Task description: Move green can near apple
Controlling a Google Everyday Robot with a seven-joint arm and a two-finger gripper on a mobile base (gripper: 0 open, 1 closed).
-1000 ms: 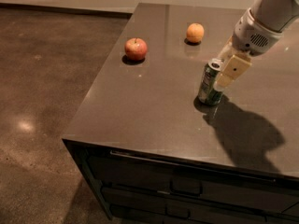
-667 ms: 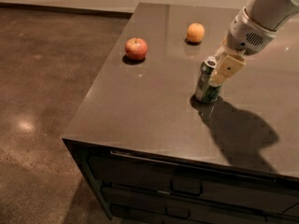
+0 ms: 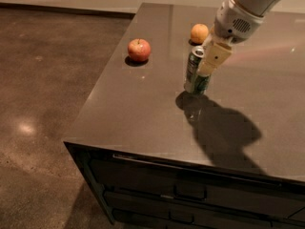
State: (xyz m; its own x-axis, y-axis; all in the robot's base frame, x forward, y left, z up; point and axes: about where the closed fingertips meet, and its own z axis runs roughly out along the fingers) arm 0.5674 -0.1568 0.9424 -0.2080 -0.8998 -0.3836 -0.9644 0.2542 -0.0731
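Observation:
The green can (image 3: 192, 69), with a silver top, is tilted slightly and sits just above or lightly on the dark counter (image 3: 143, 113), right of centre. My gripper (image 3: 204, 70) comes down from the upper right and is shut on the can, a beige finger (image 3: 214, 58) across its right side. The red apple (image 3: 139, 50) rests on the counter to the can's left and a little farther back, well apart from it.
A plain orange fruit (image 3: 199, 33) lies behind the can near the gripper's wrist. The counter's left edge (image 3: 102, 82) drops to a brown floor. Drawers (image 3: 190, 192) run along the front below the counter top.
My gripper has moved left with the green can in it, bringing the can closer to the apple. The apple and the orange fruit have not moved.

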